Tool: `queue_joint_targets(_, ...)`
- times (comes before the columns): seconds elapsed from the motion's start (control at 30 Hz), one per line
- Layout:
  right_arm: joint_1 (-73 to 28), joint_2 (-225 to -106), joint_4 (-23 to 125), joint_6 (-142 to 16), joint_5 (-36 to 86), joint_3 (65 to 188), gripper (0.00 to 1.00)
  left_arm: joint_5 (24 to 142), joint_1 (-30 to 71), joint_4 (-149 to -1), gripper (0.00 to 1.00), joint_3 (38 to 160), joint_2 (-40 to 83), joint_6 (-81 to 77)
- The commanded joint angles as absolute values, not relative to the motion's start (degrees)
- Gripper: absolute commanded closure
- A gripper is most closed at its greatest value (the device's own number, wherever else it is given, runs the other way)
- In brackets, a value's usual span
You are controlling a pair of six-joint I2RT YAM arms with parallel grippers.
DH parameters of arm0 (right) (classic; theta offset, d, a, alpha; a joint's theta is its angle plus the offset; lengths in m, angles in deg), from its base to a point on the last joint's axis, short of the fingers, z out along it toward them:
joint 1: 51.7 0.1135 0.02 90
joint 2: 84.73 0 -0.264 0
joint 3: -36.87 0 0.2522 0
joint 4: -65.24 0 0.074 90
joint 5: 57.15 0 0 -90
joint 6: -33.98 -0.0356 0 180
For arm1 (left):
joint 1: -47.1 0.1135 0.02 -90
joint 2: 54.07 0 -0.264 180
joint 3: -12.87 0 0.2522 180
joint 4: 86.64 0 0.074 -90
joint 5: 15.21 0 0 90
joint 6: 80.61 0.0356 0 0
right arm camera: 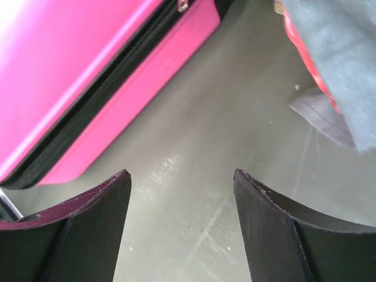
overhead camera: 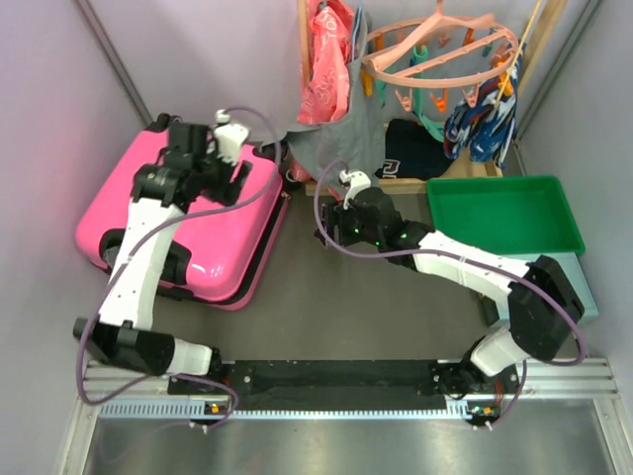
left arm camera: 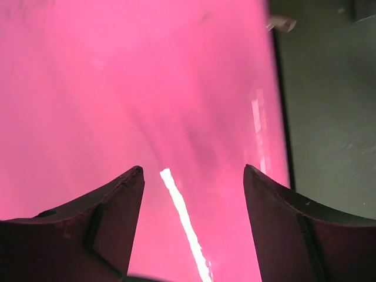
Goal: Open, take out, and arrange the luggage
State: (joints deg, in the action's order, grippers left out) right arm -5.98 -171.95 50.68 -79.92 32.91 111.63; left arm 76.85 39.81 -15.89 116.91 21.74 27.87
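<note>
From above, the luggage [overhead camera: 188, 223] lies flat on the table [overhead camera: 326, 297] with its two pink shells together, so its inside cannot be seen, and its left side sits close to the wall; only this view takes in its full outline, its black wheels and both arms at once. The left wrist view shows instead almost nothing but the glossy pink shell right under the left gripper [left arm camera: 194, 170], whose jaws stand wide with nothing between them, plus the black trim along the luggage's right edge. The right wrist view gives the closest look at the black zipper band [right arm camera: 100, 94] running down the luggage's side between the shells, seen from low over the bare table just right of it; the right gripper [right arm camera: 182, 173] hangs there with jaws wide and nothing in them. Well to the right of the luggage a green tray [overhead camera: 504, 213] shows its plain green floor, with a pale teal box [overhead camera: 584, 287] at its near side. Beyond the luggage's far right corner hang a grey garment [overhead camera: 341, 134] and a peg rack [overhead camera: 445, 49]. Open table runs from the luggage's right edge to the tray
</note>
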Motion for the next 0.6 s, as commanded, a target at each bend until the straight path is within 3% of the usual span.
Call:
queue_joint_targets(0.0, -5.38, -167.88, 47.36, -79.05, 37.32, 110.58, 0.3, 75.31, 30.95, -20.39, 0.27, 125.76, 32.55, 31.19)
queue_joint_targets(0.13, -5.38, -165.95, 44.37, -79.75, 40.93, 109.79, 0.29, 78.13, 29.26, -24.09, 0.28, 134.71, 42.76, 30.75)
queue_joint_targets(0.3, -5.38, -163.04, 39.8, -80.36, 45.67, 109.17, 0.28, 79.89, 28.3, -25.06, 0.37, 145.18, 57.27, 30.75)
queue_joint_targets(0.43, -5.38, -161.81, 36.9, -80.63, 47.88, 108.82, 0.28, 75.85, 26.45, -25.33, 0.44, 155.19, 65.53, 32.95)
queue_joint_targets(0.57, -5.38, -161.2, 35.83, -80.81, 49.99, 108.12, 0.28, 66.46, 26.53, -28.83, 0.45, 157.15, 70.37, 33.56)
